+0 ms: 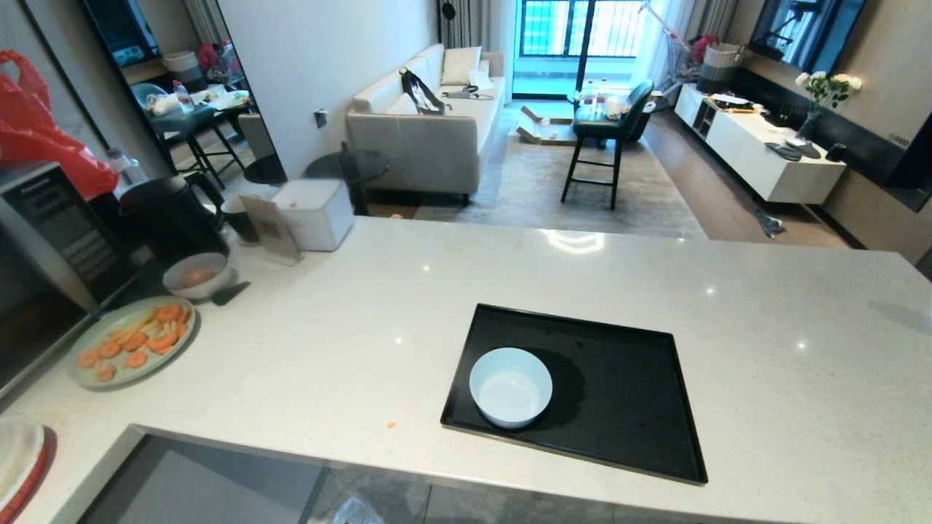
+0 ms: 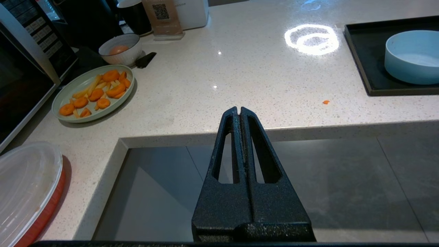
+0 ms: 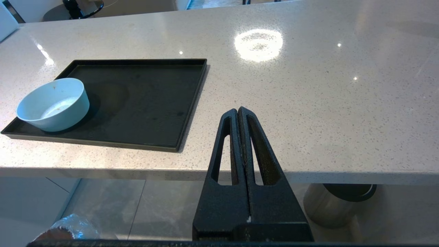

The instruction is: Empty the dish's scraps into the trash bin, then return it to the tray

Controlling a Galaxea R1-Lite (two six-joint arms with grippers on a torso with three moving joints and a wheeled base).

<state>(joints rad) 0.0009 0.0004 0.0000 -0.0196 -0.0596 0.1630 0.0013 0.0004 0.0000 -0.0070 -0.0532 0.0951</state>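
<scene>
Both jaws pressed together, one empty dish (image 1: pixel 510 386) on one tray (image 1: pixel 619 393)

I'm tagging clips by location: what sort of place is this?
Most likely a home kitchen counter open to a living room: a microwave and kettle sit on it, and a sofa stands beyond.

A glossy, speckled stone-like finish is shown by the counter (image 3: pixel 308 103); the tray (image 3: pixel 144 103) ahead of the jaws looks matt black; the dish (image 3: pixel 53 104) looks smooth.
</scene>
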